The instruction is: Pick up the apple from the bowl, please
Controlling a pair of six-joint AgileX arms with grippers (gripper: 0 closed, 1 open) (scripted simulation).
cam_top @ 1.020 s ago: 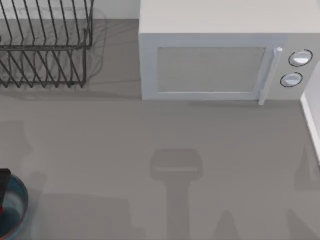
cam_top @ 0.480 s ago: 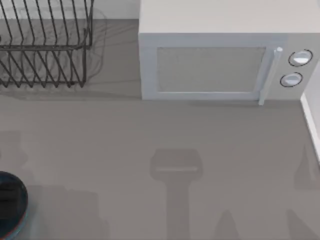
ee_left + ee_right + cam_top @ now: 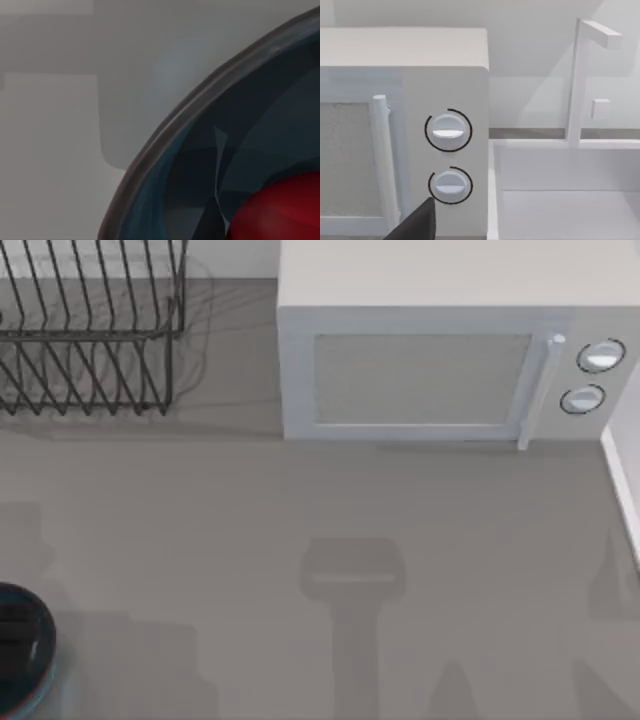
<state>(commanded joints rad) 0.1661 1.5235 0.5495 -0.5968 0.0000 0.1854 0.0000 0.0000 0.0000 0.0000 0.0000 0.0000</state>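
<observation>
Down at the lower left edge of the top view, our left gripper [image 3: 18,640] shows as a dark boxy shape sitting directly over the bowl [image 3: 47,688]. It covers only the middle of the bowl's visible part, leaving the bowl's dark inside showing above, right of and below it. From above we cannot tell whether the left gripper is apart, together or clamped on anything.

The left wrist view looks in very close. The bowl's rim sweeps from the lower left of the frame up to the upper right, with the dark blue inside below it. The apple [image 3: 280,212] lies inside the bowl, a glossy red curve at the lower right corner of that frame. The grey table [image 3: 300,500] fills that frame's upper left.

Moving right across the top view, a black wire dish rack [image 3: 90,330] stands in the upper left. Just to its right, the white microwave [image 3: 430,360] takes up the upper middle and right, door shut. Its handle [image 3: 540,390] and two round knobs [image 3: 592,375] are on its right side. A pale strip of sink [image 3: 625,490] runs along the right edge.

The right wrist view faces the microwave's knobs and handle on its left, with the white sink basin and a tall faucet [image 3: 577,80] on its right. A dark tip of our right gripper [image 3: 417,225] pokes in at the lower edge, below the knobs, and we cannot tell its state either.
</observation>
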